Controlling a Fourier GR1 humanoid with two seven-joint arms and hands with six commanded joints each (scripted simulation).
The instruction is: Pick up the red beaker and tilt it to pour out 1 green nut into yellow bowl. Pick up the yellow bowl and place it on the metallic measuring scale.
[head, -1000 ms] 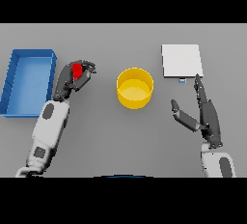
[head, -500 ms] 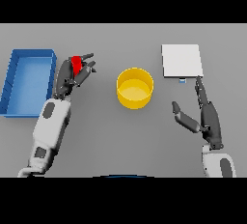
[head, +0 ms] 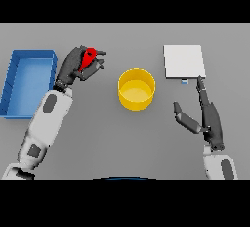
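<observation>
Gripping red beaker (head: 88,57) in my left hand (head: 78,67), fingers curled round it, beaker tilted, held above grey table (head: 97,133) between blue bin (head: 27,81) at far left and yellow bowl (head: 136,89) at centre. Bowl upright on table, apart from beaker. Metallic scale (head: 183,61) at far right. My right hand (head: 202,116) near scale, fingers straight, thumb spread, holding nothing.

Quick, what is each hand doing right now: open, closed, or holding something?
Left hand: closed around the red beaker, left of the yellow bowl.
Right hand: open, fingers straight, holding nothing, just below the scale.
</observation>
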